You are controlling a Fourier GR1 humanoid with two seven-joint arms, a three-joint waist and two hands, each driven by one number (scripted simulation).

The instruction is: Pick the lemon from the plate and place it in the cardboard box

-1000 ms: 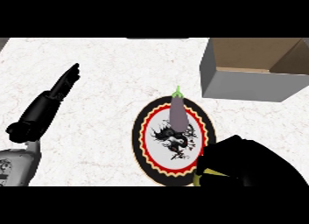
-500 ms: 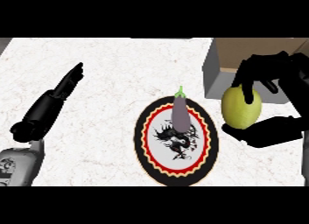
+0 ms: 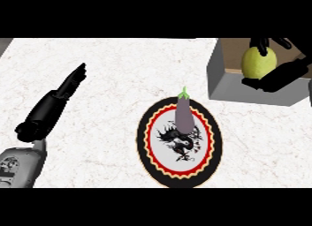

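The yellow lemon (image 3: 259, 62) hangs over the open cardboard box (image 3: 231, 84) at the upper right, with my right hand (image 3: 281, 75) curled round it, fingers above and thumb below. The round plate (image 3: 153, 148) with a black and red rim and a dragon picture lies in the middle of the counter. A purple eggplant (image 3: 184, 114) rests on its upper part. My left hand (image 3: 57, 101) is at the left with straight fingers pointing up and away, holding nothing.
The white marble counter (image 3: 119, 66) spreads round the plate and box. The box's grey wall faces the plate, a short gap away from the eggplant's green stem.
My right hand has carried the lemon up from beside the plate and further back, so it now hangs over the box. The left hand has stayed where it was.
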